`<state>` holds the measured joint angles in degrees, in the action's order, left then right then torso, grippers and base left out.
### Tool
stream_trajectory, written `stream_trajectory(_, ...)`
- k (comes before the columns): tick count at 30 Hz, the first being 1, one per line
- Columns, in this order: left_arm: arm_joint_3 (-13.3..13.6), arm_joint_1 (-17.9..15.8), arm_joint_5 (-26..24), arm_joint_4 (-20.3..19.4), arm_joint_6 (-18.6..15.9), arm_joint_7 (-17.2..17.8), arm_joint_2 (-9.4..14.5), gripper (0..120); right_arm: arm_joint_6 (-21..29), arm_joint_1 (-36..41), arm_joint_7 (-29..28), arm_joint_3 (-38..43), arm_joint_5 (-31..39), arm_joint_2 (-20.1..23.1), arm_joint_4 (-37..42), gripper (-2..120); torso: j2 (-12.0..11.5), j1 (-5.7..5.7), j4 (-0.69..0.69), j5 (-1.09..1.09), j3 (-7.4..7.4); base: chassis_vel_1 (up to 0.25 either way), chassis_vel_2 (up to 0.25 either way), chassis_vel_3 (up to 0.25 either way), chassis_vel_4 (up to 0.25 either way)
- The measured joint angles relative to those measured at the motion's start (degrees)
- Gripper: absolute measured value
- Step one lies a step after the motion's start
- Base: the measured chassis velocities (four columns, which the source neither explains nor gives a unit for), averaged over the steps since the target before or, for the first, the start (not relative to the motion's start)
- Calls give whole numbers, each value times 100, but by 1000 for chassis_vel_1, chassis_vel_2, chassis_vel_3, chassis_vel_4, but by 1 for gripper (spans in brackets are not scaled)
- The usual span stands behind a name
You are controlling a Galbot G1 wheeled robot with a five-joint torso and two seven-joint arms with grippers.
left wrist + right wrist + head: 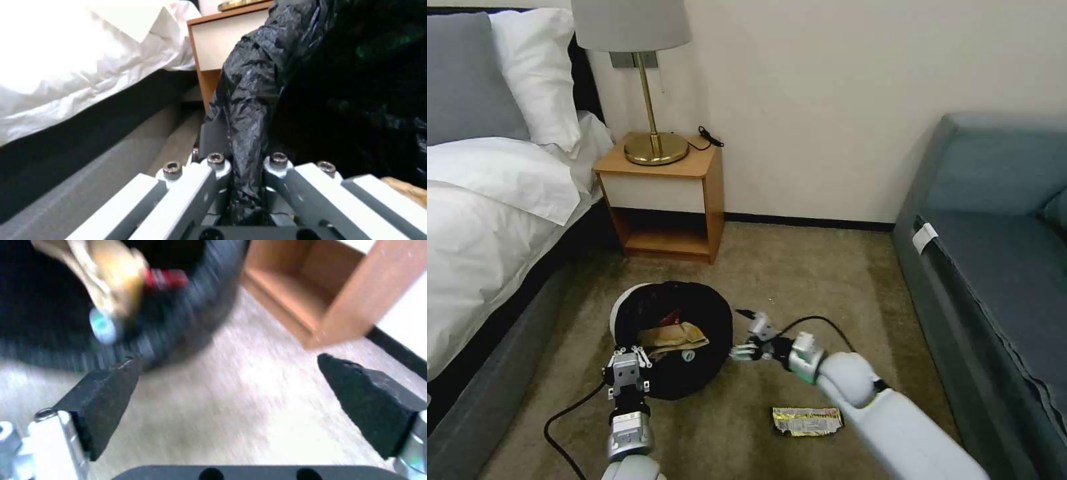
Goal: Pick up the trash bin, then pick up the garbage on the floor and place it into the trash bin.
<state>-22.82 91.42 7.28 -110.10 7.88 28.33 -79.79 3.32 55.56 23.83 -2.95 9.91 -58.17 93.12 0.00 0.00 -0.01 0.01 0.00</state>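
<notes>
The trash bin, white with a black bag liner, is held up off the carpet, tipped toward me. My left gripper is shut on its near rim, and the left wrist view shows the black liner pinched between its fingers. Inside the bin lie a tan paper bag, a red packet and a bottle's cap end. My right gripper hangs open and empty just right of the bin; its wrist view shows its pads wide apart over carpet, the bin beyond. A gold-silver wrapper lies on the floor.
A wooden nightstand with a brass lamp stands behind the bin. The bed runs along the left and a grey-blue sofa along the right. Black cables trail from both arms.
</notes>
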Motion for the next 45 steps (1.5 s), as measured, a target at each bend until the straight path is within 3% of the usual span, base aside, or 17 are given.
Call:
stream_trajectory(2, -73, -28, -80, 69, -15, 2, 95, 2, -59, -21, 48, 46, -31, 247, -117, 100, 0, 0, 1, 0, 0, 0, 0, 0, 0)
stream_trajectory(21, -251, 5, -220, 147, -39, 2, 192, 2, -130, 121, 430, 49, -363, 1093, -364, 100, 0, 0, 1, 0, 0, 0, 0, 0, 0)
stream_trajectory(29, -301, 37, -413, 130, -83, -13, 178, 2, -155, 520, 685, 91, -909, 1422, -296, 100, 0, 0, 1, -1, 0, 0, 0, 0, 0)
stream_trajectory(38, -302, 54, -395, 119, -83, -13, 133, 2, -178, 610, 1029, -95, -1265, 1514, -360, 100, 0, 0, 1, -1, 0, 0, 0, 0, 0)
stream_trajectory(45, -323, 96, -344, 101, -83, -5, 1, 2, -474, 619, 1125, -313, -1828, 1313, -960, 100, 0, 0, 1, 0, 0, 0, 0, 0, 0)
